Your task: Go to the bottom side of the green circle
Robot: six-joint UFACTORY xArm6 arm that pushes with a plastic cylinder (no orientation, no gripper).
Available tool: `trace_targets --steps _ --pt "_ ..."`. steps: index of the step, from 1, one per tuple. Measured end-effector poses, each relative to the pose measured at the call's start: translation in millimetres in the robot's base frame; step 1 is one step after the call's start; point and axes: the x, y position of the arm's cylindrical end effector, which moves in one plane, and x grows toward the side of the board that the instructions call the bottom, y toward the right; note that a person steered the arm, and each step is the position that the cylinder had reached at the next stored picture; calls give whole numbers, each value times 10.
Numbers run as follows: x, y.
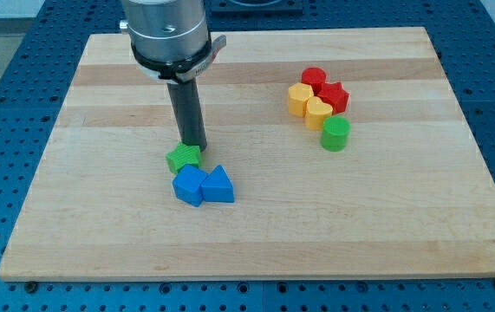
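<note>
The green circle [335, 133] stands at the view's right of the wooden board, just below a cluster of red and yellow blocks. My tip [194, 146] is near the board's middle, far to the left of the green circle. It touches the top edge of a green star block [182, 158]. The rod rises from there to the arm's silver flange [166, 30] at the view's top.
A blue block [189, 185] and a blue triangle [218, 185] lie just below the green star. Above the green circle sit a red cylinder [314, 78], a red star [333, 95], a yellow block [299, 99] and a yellow block [318, 112]. The board [100, 217] rests on a blue perforated table.
</note>
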Motion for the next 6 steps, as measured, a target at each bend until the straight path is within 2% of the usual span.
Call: trace_targets --steps 2,3,5,6 --pt "9 90" --pt "6 408" --pt "428 1104" --pt "428 1644"
